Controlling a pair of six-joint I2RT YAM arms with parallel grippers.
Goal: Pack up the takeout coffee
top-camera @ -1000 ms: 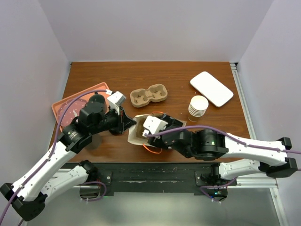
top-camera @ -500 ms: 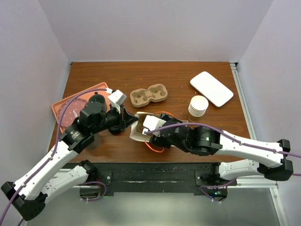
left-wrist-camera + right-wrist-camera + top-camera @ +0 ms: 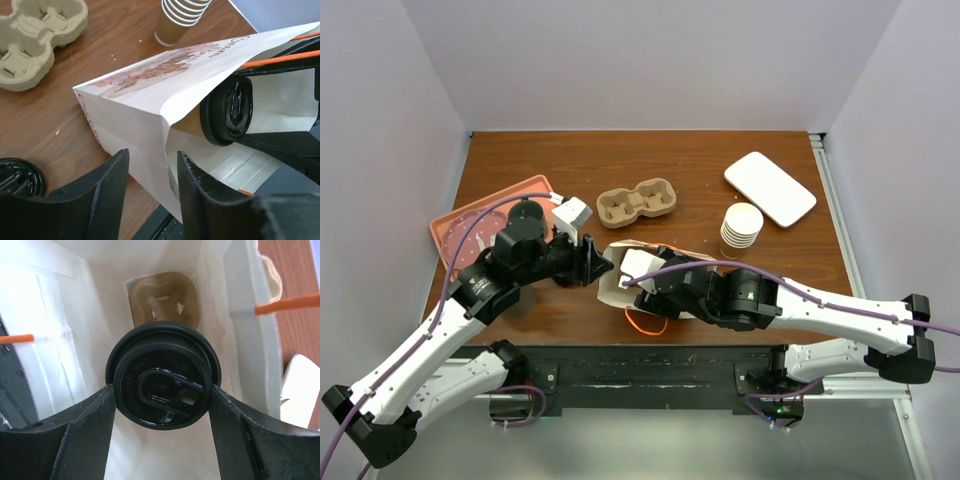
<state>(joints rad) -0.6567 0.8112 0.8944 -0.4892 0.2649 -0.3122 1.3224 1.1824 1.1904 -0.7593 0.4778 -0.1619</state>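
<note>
Right wrist view: I have the takeout coffee [image 3: 162, 375] pinched between the two fingers of the right gripper [image 3: 162, 392], one at 9 o'clock and one at 3 o'clock of its black lid. Both press against the rim. The cup is inside the white paper bag [image 3: 65, 340], and past the lid, at 12 o'clock, a tan pulp insert [image 3: 162, 297] lies against the bag's bottom.

On the left wrist view, the left gripper [image 3: 152, 165] has its jaws moderately apart. The lower edge of the bag's mouth runs between the fingers, though I can't quite tell whether either finger touches the paper. An orange handle [image 3: 280, 57] crosses at 2 o'clock. A loose black lid [image 3: 17, 175] lies on the table at 8 o'clock, a pulp cup carrier [image 3: 35, 40] at 11 and a stack of paper cups [image 3: 180, 15] at 12.

From the top external view, the bag stands upright near the table's 6 o'clock edge, between both wrists. A salmon tray [image 3: 470, 215] is at 9 o'clock and a white box [image 3: 770, 187] at 2.
</note>
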